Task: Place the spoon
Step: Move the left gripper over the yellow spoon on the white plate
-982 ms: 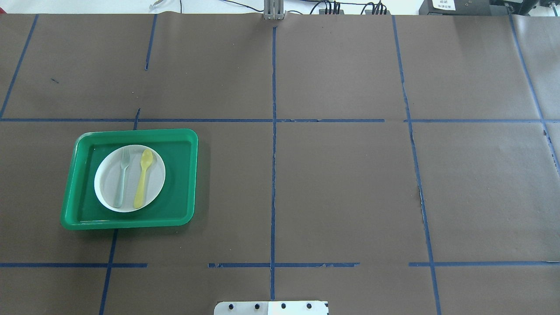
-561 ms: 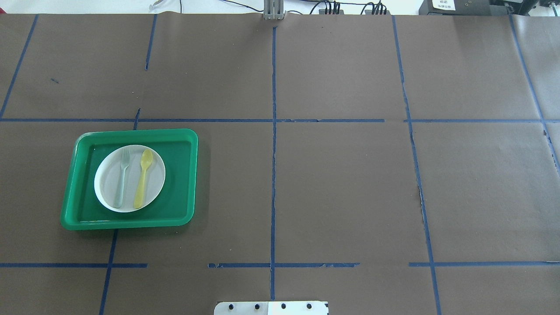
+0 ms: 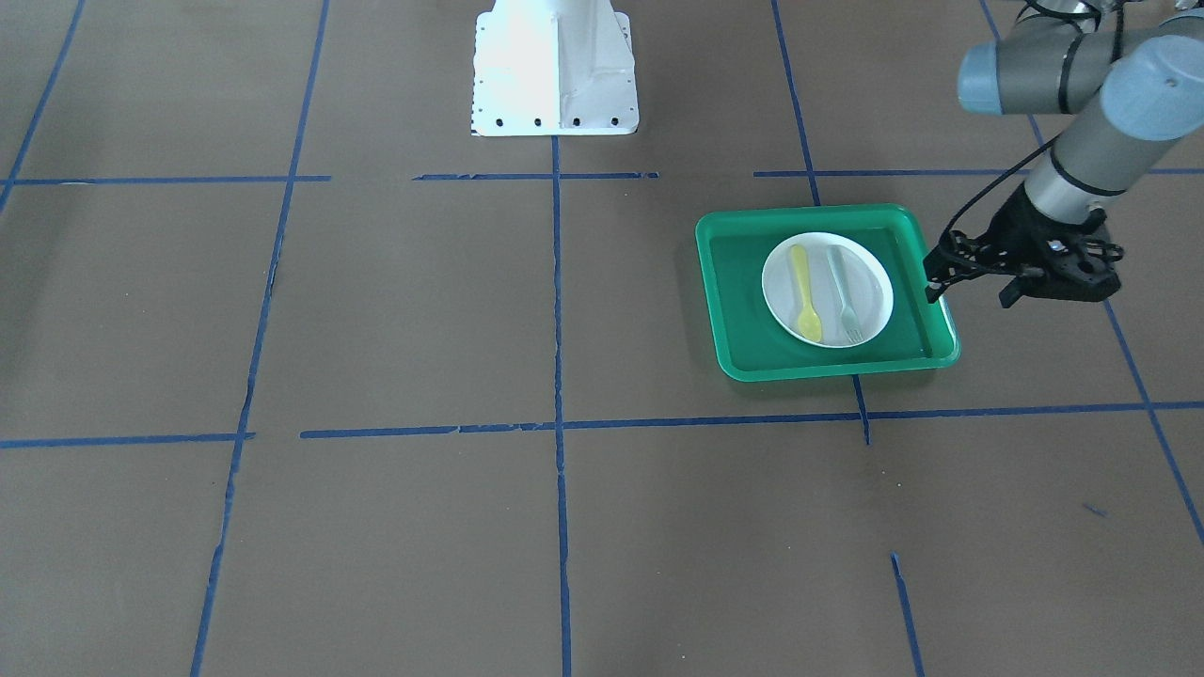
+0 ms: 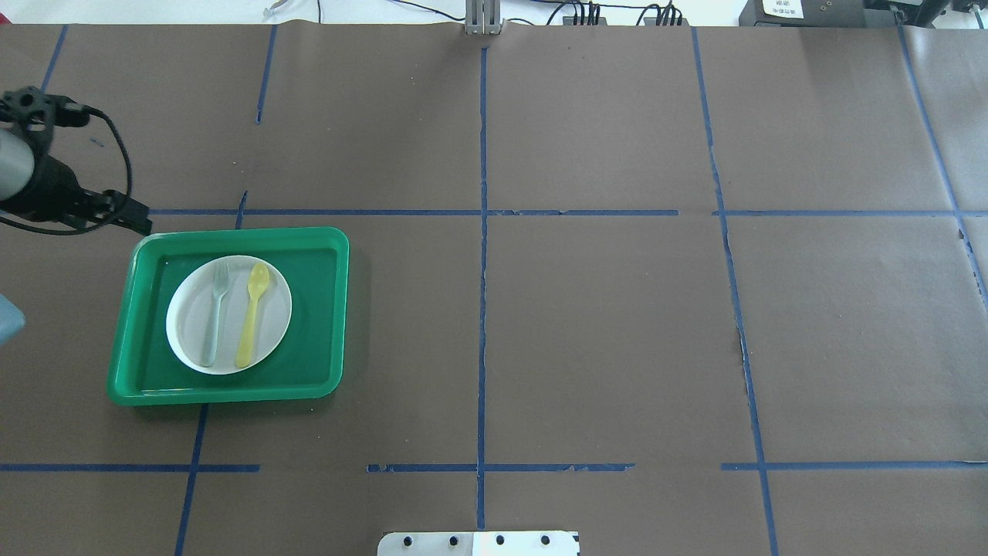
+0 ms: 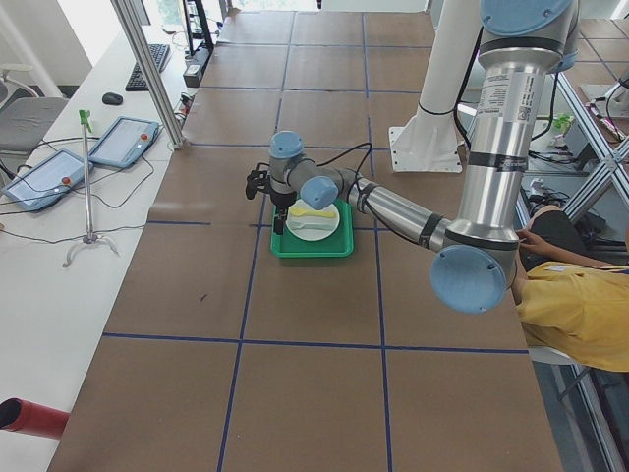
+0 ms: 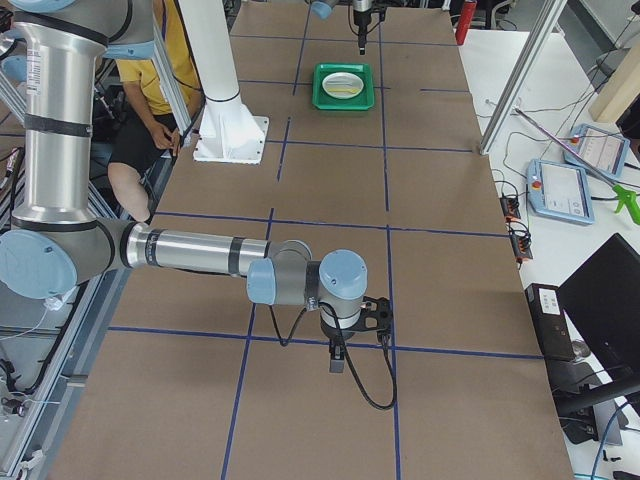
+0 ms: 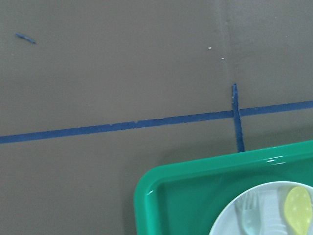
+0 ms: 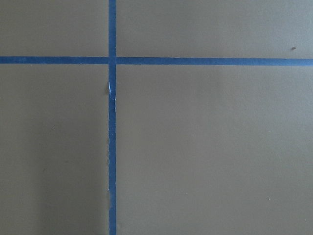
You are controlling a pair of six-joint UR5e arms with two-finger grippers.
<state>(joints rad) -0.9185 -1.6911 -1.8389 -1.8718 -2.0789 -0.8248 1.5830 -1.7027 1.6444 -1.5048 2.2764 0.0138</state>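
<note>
Pale-yellow plastic, the spoon (image 4: 253, 313) lies along the white plate (image 4: 184, 340) in the green tray (image 4: 316, 309), its bowl pointing away from my base. It is just beside a grey-green fork (image 4: 216, 309), not touching it. It looks light, stiff and slick, likely to skid on the plate; I judge the middle of the slim handle the place to pinch. My left claw (image 4: 137, 224) hovers off the tray's far corner; it is spread wide. Overhead shows the spoon whole, my left wrist camera only its bowl. Only the right-end camera shows my right claw (image 6: 338, 355), well apart over the table (image 6: 450, 300), its state unclear.
</note>
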